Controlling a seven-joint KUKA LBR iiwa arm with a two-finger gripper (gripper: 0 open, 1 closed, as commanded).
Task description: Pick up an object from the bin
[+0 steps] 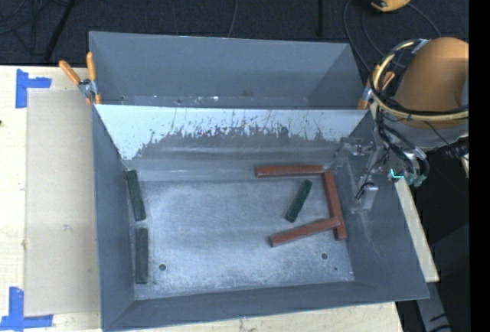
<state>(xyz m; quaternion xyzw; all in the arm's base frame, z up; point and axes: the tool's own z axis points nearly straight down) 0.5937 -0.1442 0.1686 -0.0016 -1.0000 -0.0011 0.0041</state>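
The robot's wrist [421,133], capped by an orange cover [435,74] and ringed with black cables [385,102], sits at the right; its gripper [363,197] hangs below, angled down and leftward.

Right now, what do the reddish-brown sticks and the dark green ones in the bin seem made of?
Reddish-brown sticks: perhaps wood or painted plastic; straight, rigid, square-edged, matt. Dark green sticks: likely the same stuff; matt, no glint. Bin: grey sheet metal, dull, its floor scuffed pale.
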